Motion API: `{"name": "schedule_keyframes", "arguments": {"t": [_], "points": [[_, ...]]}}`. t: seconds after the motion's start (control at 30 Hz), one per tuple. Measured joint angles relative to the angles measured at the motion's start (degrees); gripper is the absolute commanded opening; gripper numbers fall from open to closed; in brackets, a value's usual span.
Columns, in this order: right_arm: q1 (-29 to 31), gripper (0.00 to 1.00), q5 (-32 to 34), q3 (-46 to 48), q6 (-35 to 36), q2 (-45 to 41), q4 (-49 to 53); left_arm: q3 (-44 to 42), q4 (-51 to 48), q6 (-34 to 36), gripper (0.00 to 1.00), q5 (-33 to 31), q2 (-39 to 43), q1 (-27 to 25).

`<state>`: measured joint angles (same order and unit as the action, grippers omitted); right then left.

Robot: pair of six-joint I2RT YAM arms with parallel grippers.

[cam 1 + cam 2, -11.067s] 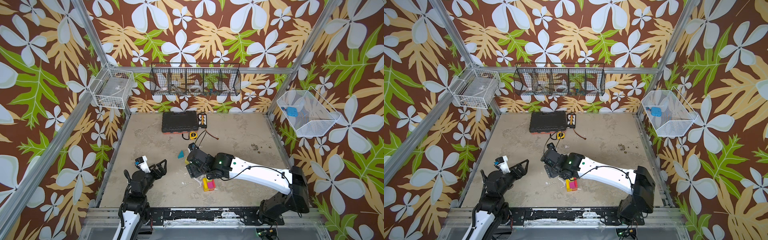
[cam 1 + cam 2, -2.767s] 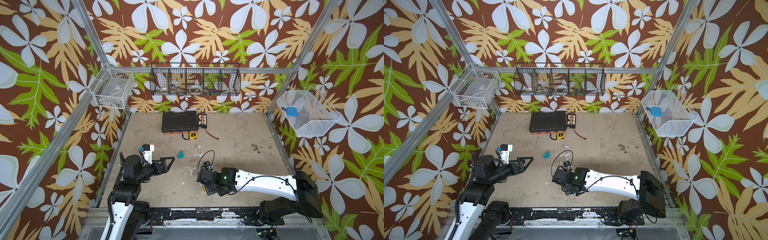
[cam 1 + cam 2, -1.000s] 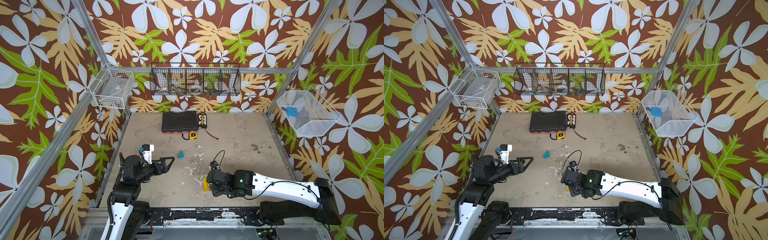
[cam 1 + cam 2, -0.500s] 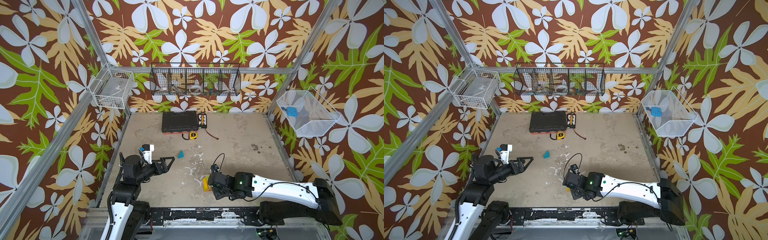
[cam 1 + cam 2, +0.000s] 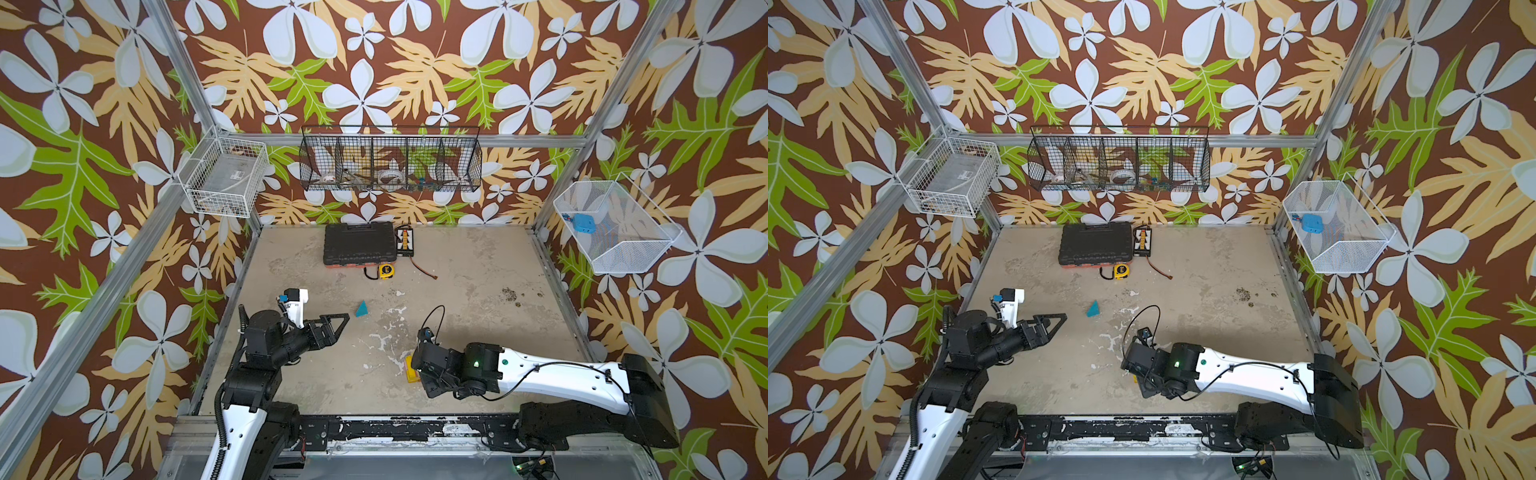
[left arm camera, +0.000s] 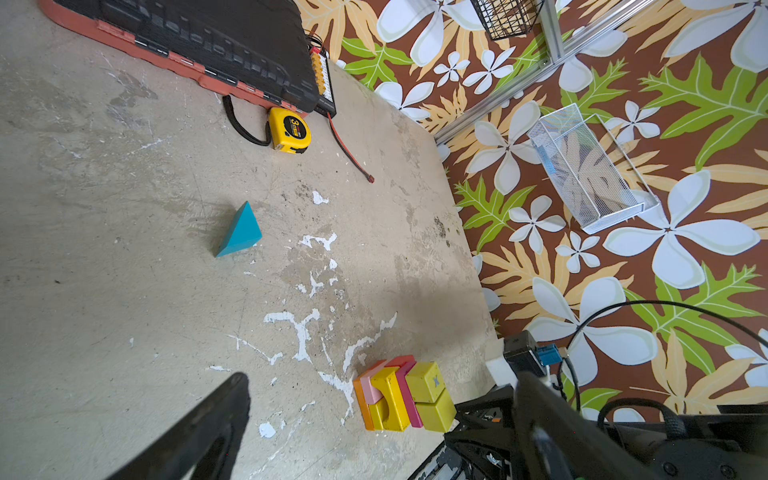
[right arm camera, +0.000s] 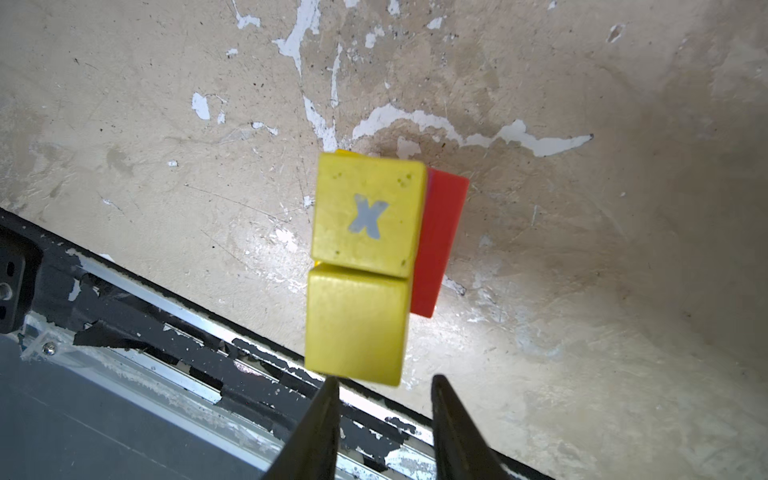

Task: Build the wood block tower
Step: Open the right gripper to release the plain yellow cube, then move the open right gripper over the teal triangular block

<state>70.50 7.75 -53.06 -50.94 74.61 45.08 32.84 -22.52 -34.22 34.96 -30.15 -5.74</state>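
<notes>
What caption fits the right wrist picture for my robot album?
Two touching yellow cubes, one marked with a grey X, red block behind, open fingers close by.

The table (image 5: 478,270) lies open along its right edge; a teal wedge (image 5: 361,309) (standing alone) and the black case (image 5: 359,245) at the back edge obstruct.

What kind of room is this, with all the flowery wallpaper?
Probably a robot test booth, not a real room: the left arm and right arm are mounted at a scuffed table, boxed in by an aluminium frame, with toy wood blocks laid out.
</notes>
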Motion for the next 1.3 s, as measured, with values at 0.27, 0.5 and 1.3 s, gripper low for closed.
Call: {"name": "schedule_keyframes", "arguments": {"t": [0.27,0.5,1.3], "points": [[0.0,0.34,0.2,-0.7,0.0,0.5,0.0,0.0,0.0,0.0,1.00,0.0,0.1,0.0],[0.0,0.32,0.2,-1.0,0.0,1.6,0.0,0.0,0.0,0.0,1.00,0.0,0.2,0.0],[0.0,0.31,0.7,-2.6,0.2,3.1,-0.4,0.0,0.0,0.0,1.00,0.0,0.3,0.0]]}}
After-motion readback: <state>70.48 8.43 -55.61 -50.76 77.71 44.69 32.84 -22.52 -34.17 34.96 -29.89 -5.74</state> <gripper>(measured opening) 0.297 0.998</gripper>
